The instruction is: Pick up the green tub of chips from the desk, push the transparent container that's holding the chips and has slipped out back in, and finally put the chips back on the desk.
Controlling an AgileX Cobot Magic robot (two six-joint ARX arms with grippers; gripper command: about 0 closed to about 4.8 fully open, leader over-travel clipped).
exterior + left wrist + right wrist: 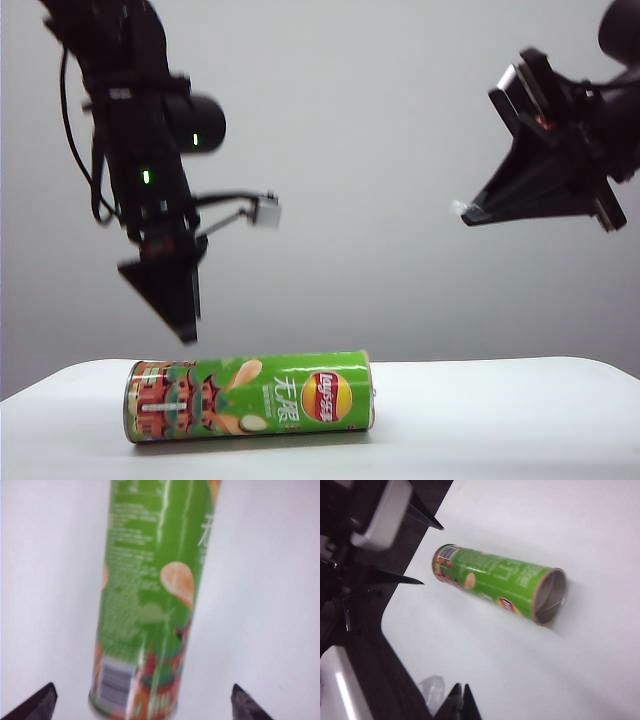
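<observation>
Both pincers clear of the tub; task appears essentially complete.
Left pincer [142,702] hangs wide above green tub of chips [250,397]; right pincer [461,695] shut, empty, raised. Tub lies on bench [500,420], no tray protruding.

The exterior camera faces the surface [500,420] edge-on from low down. Both wrist cameras look down from above, the left nearer; all three share the green tub of chips [250,396].

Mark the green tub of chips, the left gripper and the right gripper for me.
green tub of chips [250,397]: exterior view, middle of its side.
left gripper [142,702]: left wrist view, midway between open fingertips.
right gripper [461,692]: right wrist view, shut fingertips.
</observation>
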